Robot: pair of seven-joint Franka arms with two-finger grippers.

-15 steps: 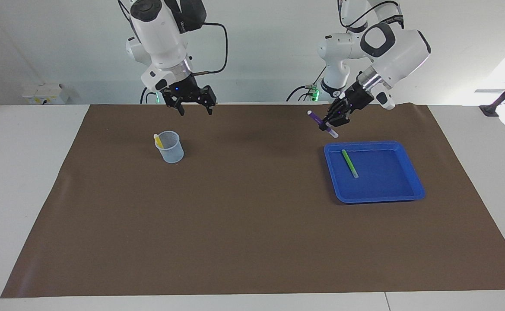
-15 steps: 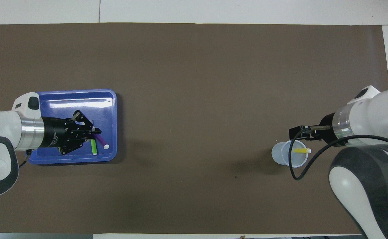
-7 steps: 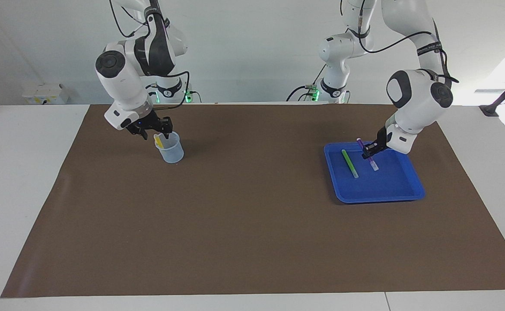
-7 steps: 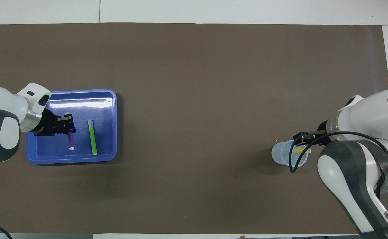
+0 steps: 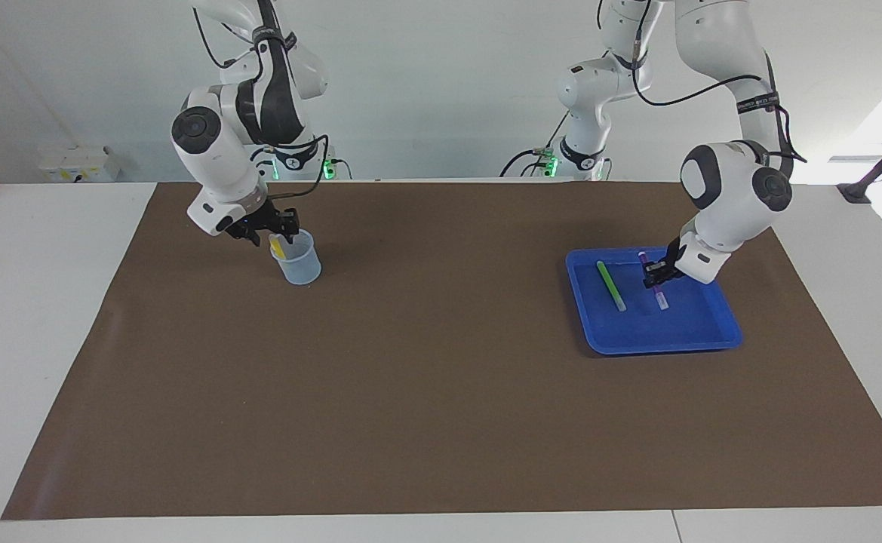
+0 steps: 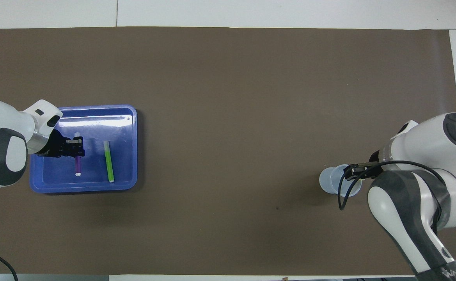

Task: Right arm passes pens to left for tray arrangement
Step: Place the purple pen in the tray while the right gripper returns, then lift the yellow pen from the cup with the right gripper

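Two pens lie in the blue tray (image 5: 720, 335) at the left arm's end of the table: the green pen (image 5: 611, 285) and the purple pen (image 5: 655, 284). We see the left claw (image 5: 653, 276) clamped on the purple one. We think it lets go next. The right claw (image 5: 265, 228) sits at the clear cup (image 5: 297, 259) with the yellow pen (image 5: 278, 245); its fingers are open, but we cannot tell whether they are moving.

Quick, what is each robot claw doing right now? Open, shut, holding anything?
Left gripper: shut on the purple pen, low in the blue tray.
Right gripper: at the yellow pen in the cup; open, cannot tell if moving.
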